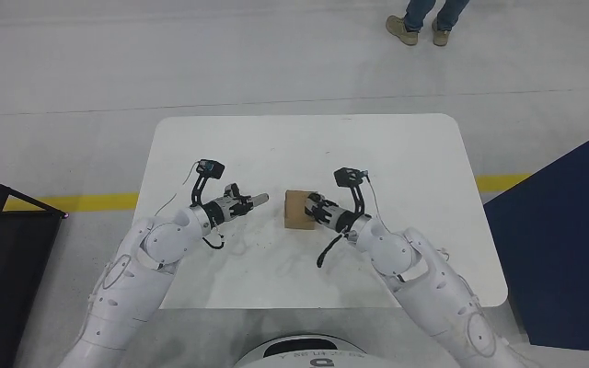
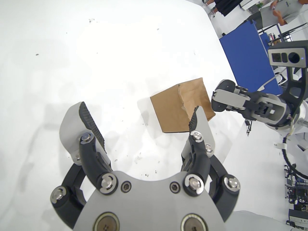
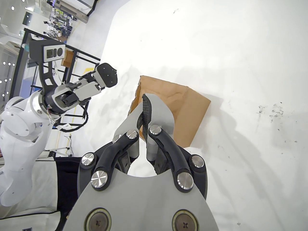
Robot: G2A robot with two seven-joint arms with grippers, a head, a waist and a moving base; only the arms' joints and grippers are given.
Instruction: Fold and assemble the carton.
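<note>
Centre of top view: brown carton [image 1: 296,210] on white table [image 1: 414,166]. Right gripper [image 3: 145,99] fingers pressed together, tips against carton's frame-right side. Left gripper [image 2: 139,111] spread wide, near carton's frame-left side, not touching

Brown carton [image 2: 173,111] beyond parted jaws

Carton [image 1: 294,210]: one. Table [image 1: 414,156]: one. Grippers: two, left gripper [image 2: 140,106], right gripper [image 3: 145,102].
</note>
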